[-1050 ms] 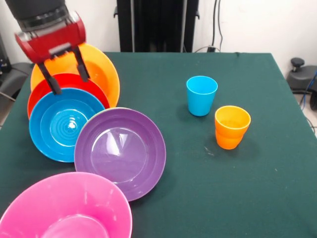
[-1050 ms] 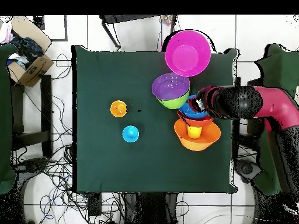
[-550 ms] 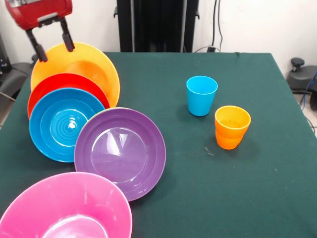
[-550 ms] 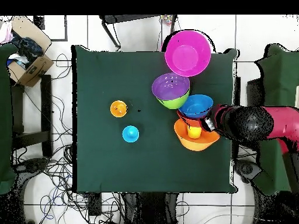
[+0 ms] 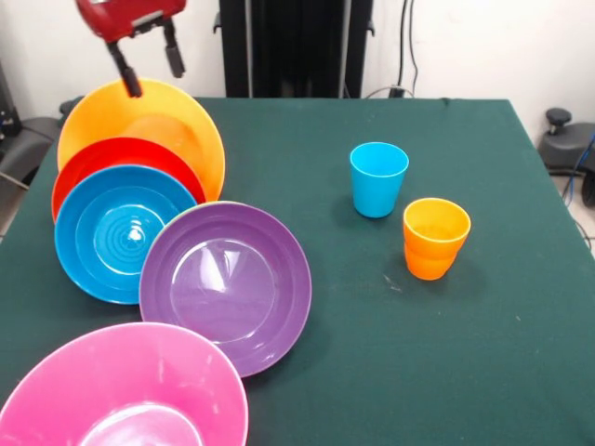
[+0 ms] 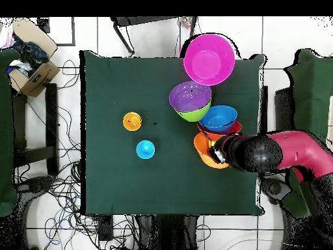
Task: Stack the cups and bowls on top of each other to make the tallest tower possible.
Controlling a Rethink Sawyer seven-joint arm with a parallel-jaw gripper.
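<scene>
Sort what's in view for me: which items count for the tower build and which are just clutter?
For the job:
- orange bowl, red bowl and blue bowl, nested
- purple bowl
- green bowl under the purple one
- pink bowl
- blue cup
- orange cup
- pincer, open and empty

Lying about:
- cardboard box on the floor
- floor cables

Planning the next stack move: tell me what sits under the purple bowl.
In the overhead view, a green bowl shows beneath the purple bowl, nested. Most of the green one is covered; anything under it cannot be seen.
</scene>
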